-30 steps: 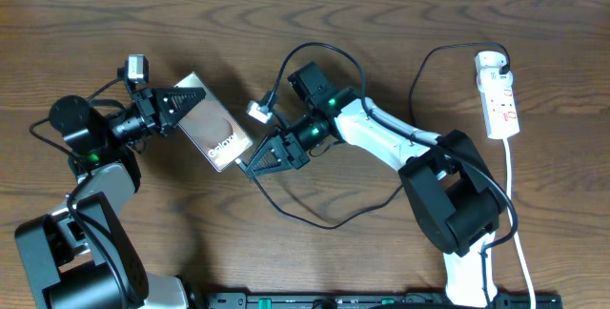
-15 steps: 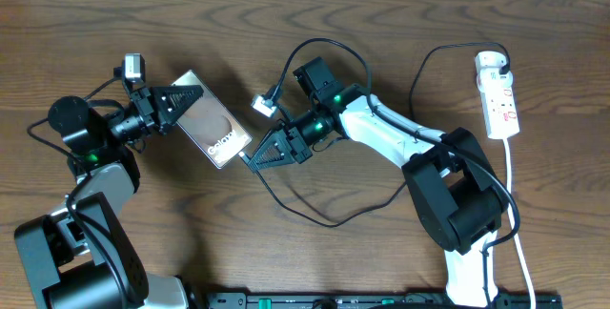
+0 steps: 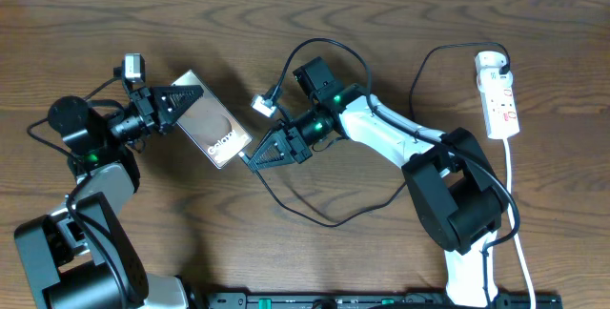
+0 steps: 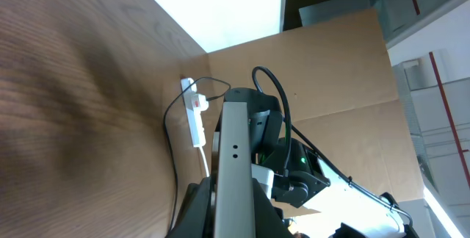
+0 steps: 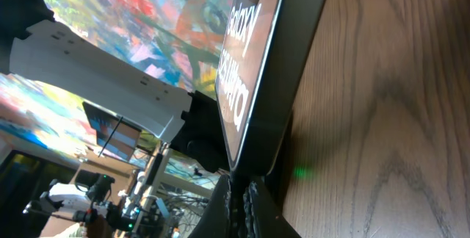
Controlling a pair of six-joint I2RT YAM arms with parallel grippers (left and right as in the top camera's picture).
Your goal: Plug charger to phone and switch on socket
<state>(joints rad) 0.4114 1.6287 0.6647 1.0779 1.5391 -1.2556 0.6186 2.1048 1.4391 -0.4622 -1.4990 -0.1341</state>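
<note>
Though its tip hidden, charger seemingly clamped in right pincer, phone clamped in left pincer, socket well apart.

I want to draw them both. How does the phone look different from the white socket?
The phone is brown with white letters; the socket is white with red marks. The phone is wider and lies slanted; the socket is narrow and lies almost straight up and down in the overhead view. The left tool grips the phone; no tool touches the socket. Both are flat and oblong.
</note>
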